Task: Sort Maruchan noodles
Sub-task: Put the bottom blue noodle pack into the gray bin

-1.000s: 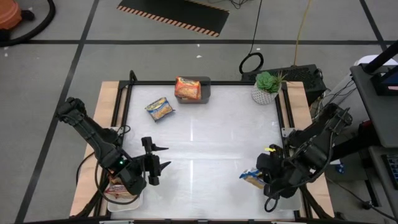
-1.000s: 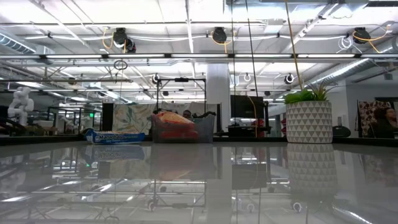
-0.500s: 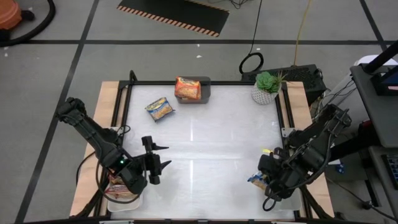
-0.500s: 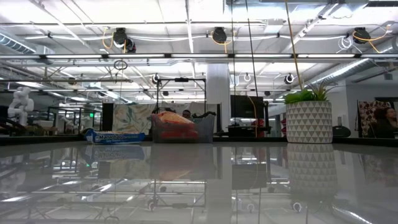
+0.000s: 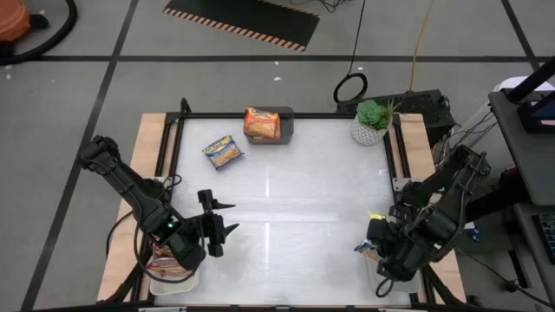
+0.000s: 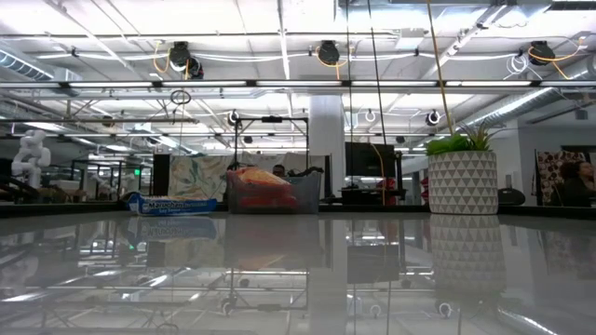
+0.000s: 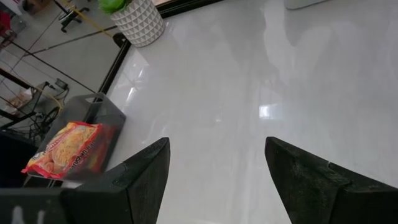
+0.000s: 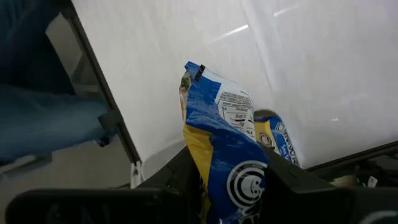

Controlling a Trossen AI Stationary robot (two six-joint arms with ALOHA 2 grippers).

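My right gripper [image 5: 373, 249] hangs over the table's near right corner, shut on a blue-and-yellow Maruchan packet [image 8: 221, 143]. A second blue-and-yellow packet [image 5: 224, 152] lies flat on the table at the far left. An orange packet [image 5: 261, 123] rests inside the grey bin [image 5: 286, 126] at the far edge. My left gripper [image 5: 218, 225] waits open above the near left of the table, with nothing between its fingers [image 7: 146, 180]. My right gripper pinches the blue-and-yellow packet between its two fingers [image 8: 180, 177] at one end [image 8: 233, 186]. The fingers come steeply from above. The packet sticks out below them, its free sealed end [image 8: 194, 70] lowest, clear of the table.
A potted plant [image 5: 371, 123] stands at the far right corner. A white tray [image 5: 170, 264] with a reddish packet sits off the near left corner. Another blue-and-yellow piece [image 8: 277, 140] shows just behind the held packet. The black table frame [image 8: 102, 106] runs close by.
My right gripper has tipped further downward and drifted slightly toward the table's right edge, carrying the blue-and-yellow packet with it. The packet stays in the hold, clear of the table.
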